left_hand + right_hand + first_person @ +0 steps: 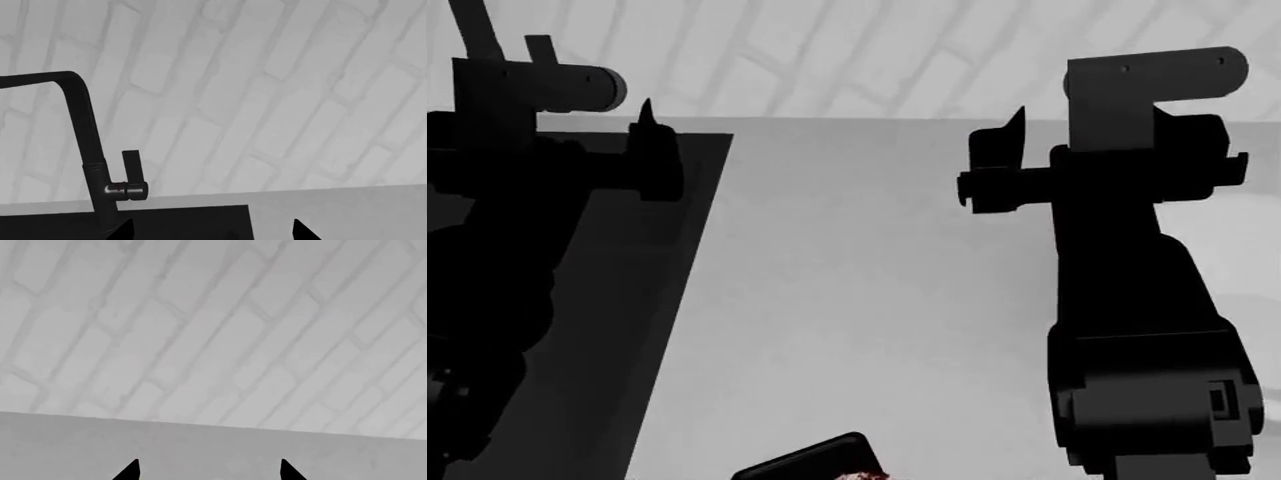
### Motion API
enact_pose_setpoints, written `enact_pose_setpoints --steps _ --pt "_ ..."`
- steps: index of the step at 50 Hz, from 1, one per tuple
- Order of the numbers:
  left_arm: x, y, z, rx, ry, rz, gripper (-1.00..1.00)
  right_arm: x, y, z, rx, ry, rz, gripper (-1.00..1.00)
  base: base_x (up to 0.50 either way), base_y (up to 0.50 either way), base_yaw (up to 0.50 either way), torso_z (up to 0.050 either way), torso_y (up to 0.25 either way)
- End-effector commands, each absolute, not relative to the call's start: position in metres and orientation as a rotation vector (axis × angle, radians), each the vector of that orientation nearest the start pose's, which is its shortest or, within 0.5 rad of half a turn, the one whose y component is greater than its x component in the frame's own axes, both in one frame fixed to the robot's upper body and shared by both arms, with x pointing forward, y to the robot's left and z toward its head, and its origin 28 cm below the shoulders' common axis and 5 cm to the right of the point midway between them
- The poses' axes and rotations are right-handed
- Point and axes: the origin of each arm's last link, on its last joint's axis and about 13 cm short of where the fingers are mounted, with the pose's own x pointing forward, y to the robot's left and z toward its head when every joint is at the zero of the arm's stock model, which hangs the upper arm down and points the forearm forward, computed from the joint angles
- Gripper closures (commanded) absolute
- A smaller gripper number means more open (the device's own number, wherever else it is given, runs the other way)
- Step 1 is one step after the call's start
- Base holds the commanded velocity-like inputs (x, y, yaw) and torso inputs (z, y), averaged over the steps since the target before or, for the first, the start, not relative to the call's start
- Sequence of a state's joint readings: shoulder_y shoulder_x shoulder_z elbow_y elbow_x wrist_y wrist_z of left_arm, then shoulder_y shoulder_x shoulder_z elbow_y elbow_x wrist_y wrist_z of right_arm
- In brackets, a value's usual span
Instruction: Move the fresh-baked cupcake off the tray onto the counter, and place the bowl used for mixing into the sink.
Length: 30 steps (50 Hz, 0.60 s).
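We see the matte black sink (681, 250), nothing visible inside it; our left gripper gapes over its edge, our right one over smooth grey counter (868, 280) right of it.

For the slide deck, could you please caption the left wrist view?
Left wrist camera: the open left gripper hangs by the black sink, facing the faucet and the grey brick wall.

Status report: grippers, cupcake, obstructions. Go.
Left gripper and right gripper open, empty, raised. Cupcake on tray, bottom edge of head view, untouched. Bowl not in view. Counter between arms bare.
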<state>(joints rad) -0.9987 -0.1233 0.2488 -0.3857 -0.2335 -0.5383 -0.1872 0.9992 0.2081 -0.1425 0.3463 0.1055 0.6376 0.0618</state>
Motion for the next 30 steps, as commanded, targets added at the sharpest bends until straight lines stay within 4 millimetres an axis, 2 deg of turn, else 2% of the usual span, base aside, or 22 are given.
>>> enact_pose_setpoints --steps 1,4,18,25,30 --pt "0.385 0.201 0.201 0.078 -0.05 0.026 -1.0 0.38 -0.145 0.207 -0.139 0.014 -0.089 -1.0 0.2 -0.11 0.0 0.05 0.006" --pt "0.385 0.2 0.201 0.073 -0.046 0.024 -1.0 0.381 -0.145 0.206 -0.138 0.014 -0.096 -1.0 0.32 -0.45 0.0 0.039 0.003" --pt "0.382 0.202 0.202 0.088 -0.069 0.045 -1.0 0.371 -0.141 0.208 -0.146 0.013 -0.083 -1.0 0.0 0.0 0.0 0.0 0.0" --pt "0.38 0.202 0.202 0.089 -0.063 0.042 -1.0 0.343 -0.139 0.211 -0.121 0.034 -0.029 -1.0 0.0 0.0 0.0 0.0 0.0" --pt "0.381 0.203 0.201 0.088 -0.062 0.047 -1.0 0.31 -0.133 0.217 -0.111 0.046 0.036 -1.0 0.0 0.0 0.0 0.0 0.0"
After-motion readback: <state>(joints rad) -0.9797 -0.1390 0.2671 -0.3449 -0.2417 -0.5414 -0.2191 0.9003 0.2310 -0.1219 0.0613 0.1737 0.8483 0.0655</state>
